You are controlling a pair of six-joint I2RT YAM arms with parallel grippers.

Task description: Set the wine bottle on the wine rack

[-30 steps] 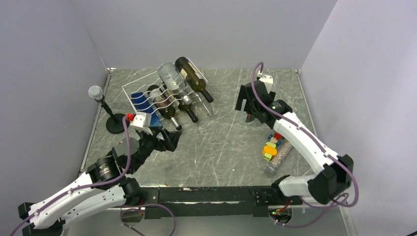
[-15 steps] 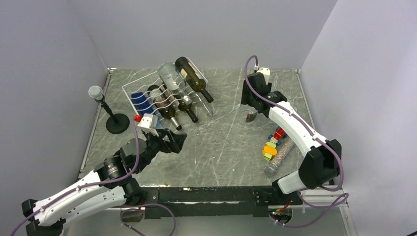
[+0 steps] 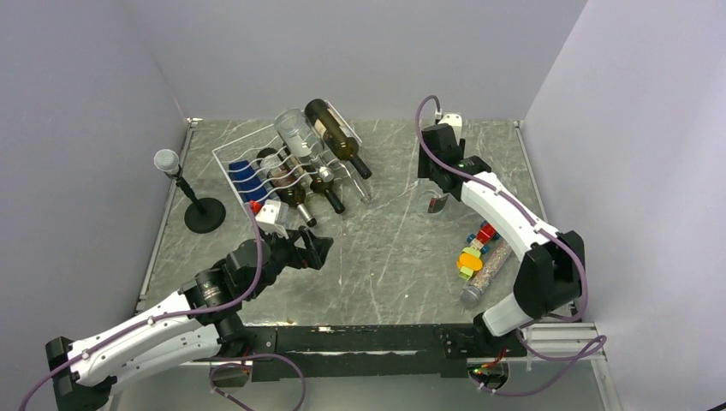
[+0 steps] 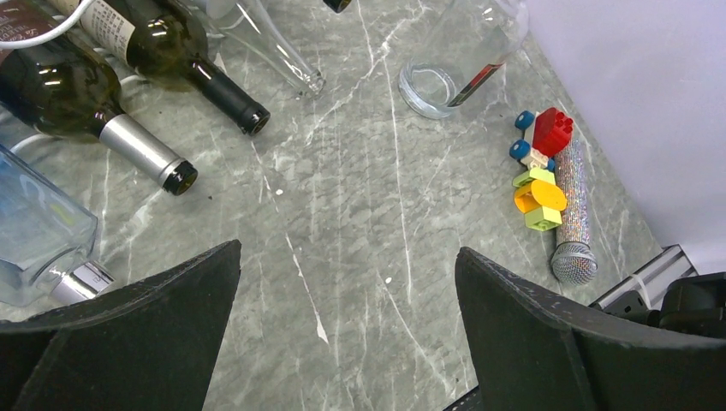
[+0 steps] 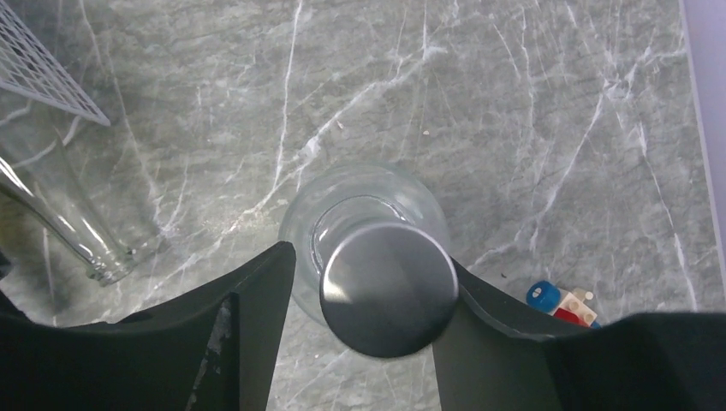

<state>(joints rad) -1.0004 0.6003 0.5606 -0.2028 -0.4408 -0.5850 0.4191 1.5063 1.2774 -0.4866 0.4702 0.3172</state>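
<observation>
The left arm (image 3: 145, 330) reaches low from its base, forward and inward, wrist nearly level. The left gripper (image 3: 318, 251) points forward and right, its 2 fingers (image 4: 145, 334) spread wide. The right arm (image 3: 505, 214) stretches far forward, elbow bent, wrist turned down. The right gripper (image 5: 372, 265) points down at a slant, its 2 fingers partway apart either side of a bottle (image 5: 389, 295); whether they press it cannot be told.

1. A robotics lab test cell: plain pale lilac-grey walls (image 3: 360, 51) box in a grey marble-patterned tabletop (image 3: 394, 248) on three sides
2. A white-and-black left robot arm (image 3: 145, 330) and a matching right robot arm (image 3: 505, 214) rise from a black rail (image 3: 360, 338) along the bottom edge
3. Mismatched props: a white wire wine rack (image 3: 257, 145) upper left, a black round-based microphone stand (image 3: 205, 216) at left, coloured toy bricks (image 3: 471, 257) at right
</observation>
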